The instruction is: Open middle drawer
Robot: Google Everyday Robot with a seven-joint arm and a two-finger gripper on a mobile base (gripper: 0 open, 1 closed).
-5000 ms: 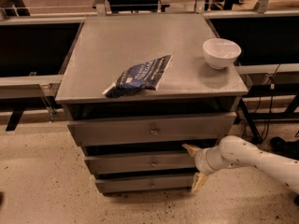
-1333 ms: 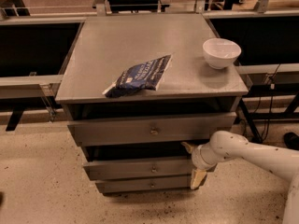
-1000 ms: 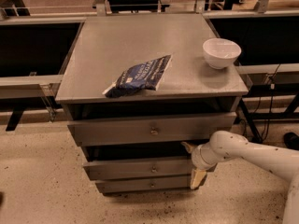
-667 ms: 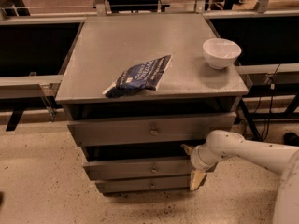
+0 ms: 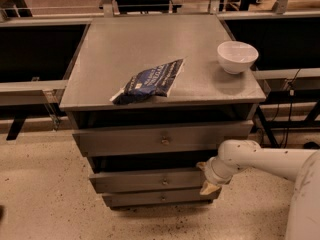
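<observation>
- Grey middle drawer (image 5: pixel 145 180): a flat front with a small round knob (image 5: pixel 165 182) at its centre, second of three fronts in the cabinet (image 5: pixel 130 39). A dark gap runs along its upper edge (how far it is drawn out cannot be told).
- Gripper (image 5: pixel 205 178): at 3 o'clock of the middle drawer, against the right end of its front. The claw is about half open and closing.
- Arm (image 5: pixel 267 161): white, reaching in from 3 o'clock.
- Top drawer (image 5: pixel 125 140): at 12 o'clock of the middle drawer, taller and wider.
- Bottom drawer (image 5: pixel 140 199): at 6 o'clock, the thinnest.
- Blue bag (image 5: pixel 150 80): lies flat on the cabinet top, near its front edge.
- White bowl (image 5: pixel 237 56): upright, at 2 o'clock of the blue bag, well apart from it.
- Floor (image 5: pixel 45 194): pale and speckled.
</observation>
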